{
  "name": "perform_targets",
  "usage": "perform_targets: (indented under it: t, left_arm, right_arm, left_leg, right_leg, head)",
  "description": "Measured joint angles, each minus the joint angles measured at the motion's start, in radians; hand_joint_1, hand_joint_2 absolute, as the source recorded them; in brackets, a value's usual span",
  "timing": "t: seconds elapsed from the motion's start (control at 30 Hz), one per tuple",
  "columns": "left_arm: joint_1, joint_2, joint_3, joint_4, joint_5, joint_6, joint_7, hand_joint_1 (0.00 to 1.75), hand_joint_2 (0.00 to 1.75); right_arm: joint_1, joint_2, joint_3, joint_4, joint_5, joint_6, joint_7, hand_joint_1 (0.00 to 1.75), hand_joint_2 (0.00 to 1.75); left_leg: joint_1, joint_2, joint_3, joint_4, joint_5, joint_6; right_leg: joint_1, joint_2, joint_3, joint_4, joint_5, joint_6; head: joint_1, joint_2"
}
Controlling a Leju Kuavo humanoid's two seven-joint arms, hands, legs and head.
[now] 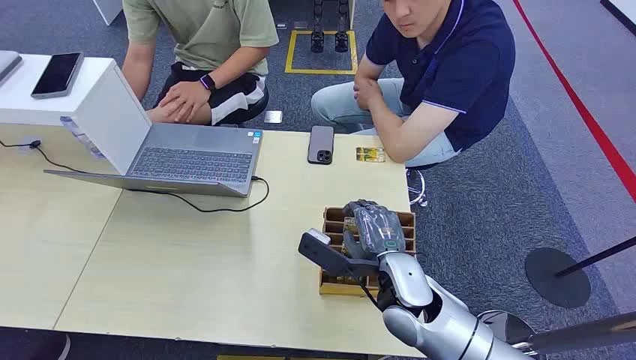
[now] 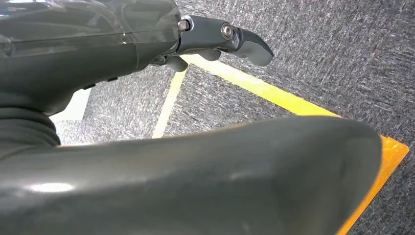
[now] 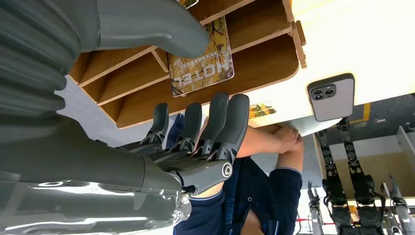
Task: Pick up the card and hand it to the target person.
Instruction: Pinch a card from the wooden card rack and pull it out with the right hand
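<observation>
a pale wooden bench [image 1: 187, 262] stands on grey carpet, with two seated people on its far side. near its right edge sits a brown wooden slotted card holder [image 1: 334, 283], and the right hand [image 1: 373, 227] hovers just above it. the dark fingers [image 3: 215, 122] are spread and hold nothing, thumb opposite them, seemingly poised to pinch the yellow patterned hotel card [image 3: 201, 61] standing in a slot. another small yellow card [image 1: 370, 154] lies beside a grey phone [image 1: 321, 144], in front of the person in the navy shirt [image 1: 450, 67]. the left hand [image 2: 122, 44] hangs over the floor; its grip cannot be told.
</observation>
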Motion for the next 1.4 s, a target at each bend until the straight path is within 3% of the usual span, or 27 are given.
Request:
perform_targets:
  t: [0.57,1.4]
  left_arm:
    - [0.0,0.0,0.0,0.0,0.002,0.0,0.001,0.0,0.0]
    - [0.0,0.001,0.0,0.0,0.003,0.001,0.005,0.0,0.0]
  right_arm:
    - [0.001,0.0,0.003,0.0,-0.004,0.015,0.009,0.82,1.75]
    - [0.01,-0.003,0.002,0.01,-0.006,0.022,0.025,0.79,1.75]
  left_leg:
    - [0.0,0.0,0.0,0.0,0.0,0.0]
    - [0.0,0.0,0.0,0.0,0.0,0.0]
  right_leg:
    - [0.0,0.0,0.0,0.0,0.0,0.0]
    - [0.0,0.0,0.0,0.0,0.0,0.0]
  head:
    - [0.0,0.0]
    - [0.0,0.0]
